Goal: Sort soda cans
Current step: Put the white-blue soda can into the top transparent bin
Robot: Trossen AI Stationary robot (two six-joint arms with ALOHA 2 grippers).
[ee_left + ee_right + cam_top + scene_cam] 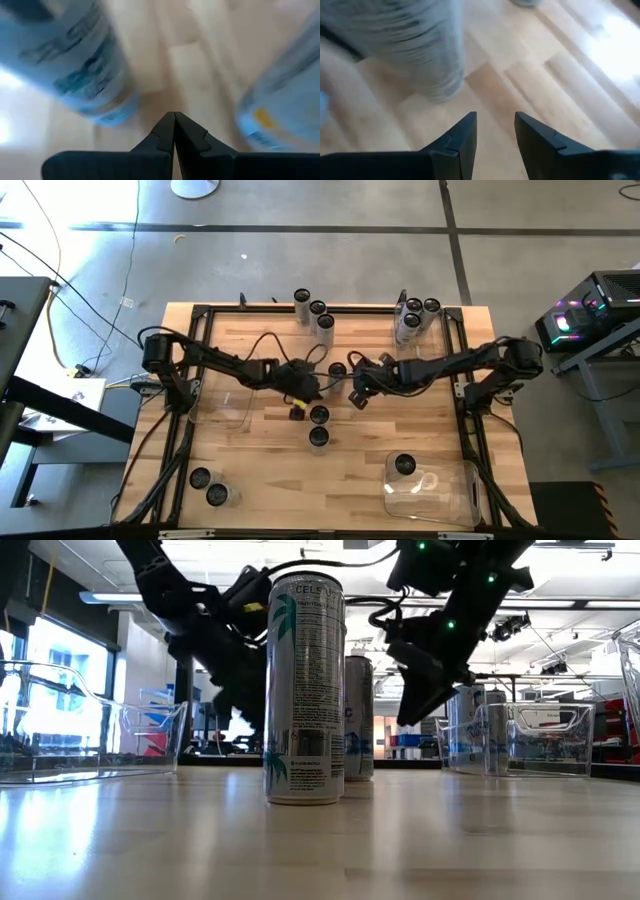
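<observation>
In the high view, both arms are reaching toward the middle of the wooden table [250, 480]: the left gripper [297, 408] is hanging at frame centre with its fingers pressed together and empty, and the right gripper [356, 395] is sitting just right of it, its fingers narrowly parted around nothing. Soda cans [318, 426] are standing in a pair just below the grippers, with three at upper centre, a cluster at upper right, two at lower left, and one inside the clear bin [450, 495] at lower right. In the low view, a tall silver can [304, 690] is standing at frame centre with another close behind it, both arms hanging above. In the left wrist view, the shut fingers [165, 135] are pointing between two blurred cans. In the right wrist view, the slightly open fingers [460, 137] are hovering over bare wood, a blurred can at upper left.
</observation>
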